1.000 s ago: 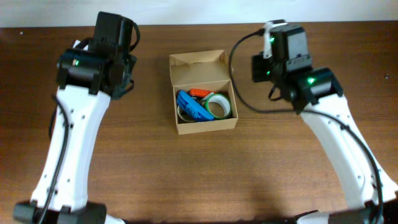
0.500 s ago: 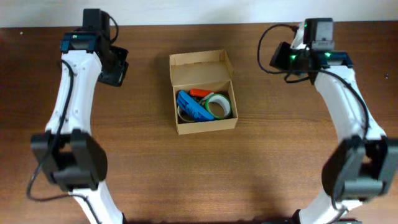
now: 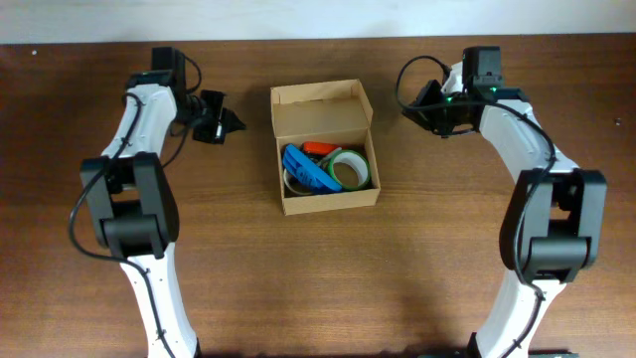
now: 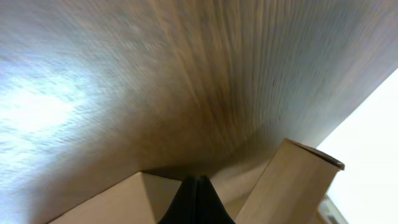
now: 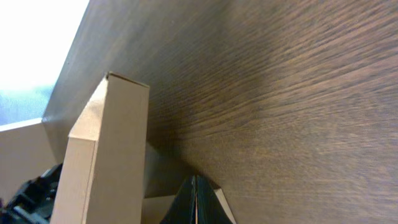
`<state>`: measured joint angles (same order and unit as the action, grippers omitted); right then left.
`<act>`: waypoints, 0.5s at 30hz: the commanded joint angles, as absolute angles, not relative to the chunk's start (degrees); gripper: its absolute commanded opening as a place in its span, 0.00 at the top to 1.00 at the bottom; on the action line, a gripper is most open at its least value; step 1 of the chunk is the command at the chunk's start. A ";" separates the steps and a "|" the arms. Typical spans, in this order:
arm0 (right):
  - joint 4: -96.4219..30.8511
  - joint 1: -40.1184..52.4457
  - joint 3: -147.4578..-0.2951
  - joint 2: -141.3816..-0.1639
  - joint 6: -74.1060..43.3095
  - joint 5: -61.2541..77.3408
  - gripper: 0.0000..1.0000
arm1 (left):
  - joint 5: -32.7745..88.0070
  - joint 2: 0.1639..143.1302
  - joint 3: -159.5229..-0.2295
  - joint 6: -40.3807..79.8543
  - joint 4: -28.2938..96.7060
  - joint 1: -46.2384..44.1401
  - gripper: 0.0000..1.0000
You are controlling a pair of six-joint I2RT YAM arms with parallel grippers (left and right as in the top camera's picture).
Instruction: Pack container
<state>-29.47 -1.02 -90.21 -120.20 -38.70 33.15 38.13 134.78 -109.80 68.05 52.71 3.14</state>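
Observation:
The container (image 3: 326,202) is a tan cardboard box at the table's middle, with its lid flap (image 3: 318,100) standing open at the back. Inside lie a blue packet (image 3: 308,170), a green tape roll (image 3: 351,169) and an orange item (image 3: 318,148). My left gripper (image 3: 233,125) is shut and empty, low over the table to the left of the box, pointing at it. My right gripper (image 3: 408,111) is shut and empty to the right of the flap. The left wrist view shows shut fingers (image 4: 198,190) before the box (image 4: 297,180). The right wrist view shows shut fingers (image 5: 194,196) beside the box (image 5: 109,155).
The brown wooden table (image 3: 318,278) runs under both arms. Its far edge meets a pale wall (image 3: 318,18) just behind the box and the grippers. Both arms reach in from the front along the left and right sides.
Both arms have swung from high over the table down to a low pose. The grippers now point inward at the box from each side. The box and its contents have not moved.

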 commanded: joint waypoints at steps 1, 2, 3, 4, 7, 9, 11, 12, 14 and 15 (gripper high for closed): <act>-28.25 0.01 -90.89 -122.41 -42.85 35.77 0.96 | 43.75 136.94 -110.30 66.78 50.48 1.65 0.98; -27.46 0.43 -90.89 -123.15 -43.22 35.83 0.96 | 43.77 137.40 -110.30 66.87 49.84 1.19 0.98; -27.03 0.78 -90.89 -123.28 -43.72 36.03 0.97 | 43.77 137.69 -110.30 67.24 49.69 0.89 0.98; -26.30 1.17 -90.89 -123.85 -44.05 36.03 0.97 | 43.77 137.99 -110.30 67.51 49.63 0.51 0.98; -23.79 2.44 -90.89 -124.90 -45.25 36.47 0.96 | 44.31 139.09 -110.30 68.10 48.56 -0.43 0.98; -22.63 3.14 -90.89 -125.58 -46.11 36.47 0.96 | 45.47 139.68 -110.30 68.88 47.13 -1.04 0.98; -21.87 3.81 -90.91 -126.56 -47.46 36.71 0.96 | 46.30 140.18 -110.30 69.87 45.50 -1.61 0.98; -21.50 4.14 -90.91 -127.02 -47.53 36.97 0.96 | 46.33 140.25 -110.30 70.11 44.91 -1.80 0.98; -21.08 4.64 -90.91 -127.90 -47.70 37.32 0.96 | 46.28 140.42 -110.30 70.48 44.27 -2.28 0.98; -20.64 4.89 -90.91 -128.25 -47.68 37.50 0.97 | 46.28 140.55 -110.30 70.63 44.07 -2.48 0.98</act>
